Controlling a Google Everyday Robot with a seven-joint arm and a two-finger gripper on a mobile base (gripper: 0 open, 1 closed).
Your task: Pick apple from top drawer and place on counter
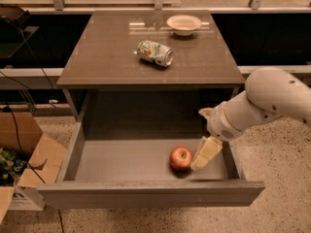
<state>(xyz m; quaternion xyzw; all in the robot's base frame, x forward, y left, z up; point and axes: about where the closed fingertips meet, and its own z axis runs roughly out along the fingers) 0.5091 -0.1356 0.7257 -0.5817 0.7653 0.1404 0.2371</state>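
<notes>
The red apple (181,158) with a yellowish patch lies on the floor of the pulled-out grey top drawer (150,194), right of middle. My gripper (204,154) reaches down into the drawer from the right on the white arm, its pale fingers (208,151) right beside the apple's right side. The dark-brown counter (107,52) sits above the drawer.
A dented green-and-white drink can (154,53) lies on the counter's middle. A white bowl (183,24) stands at the back right. An open cardboard box (22,154) sits on the floor to the left. Speckled floor lies to the right.
</notes>
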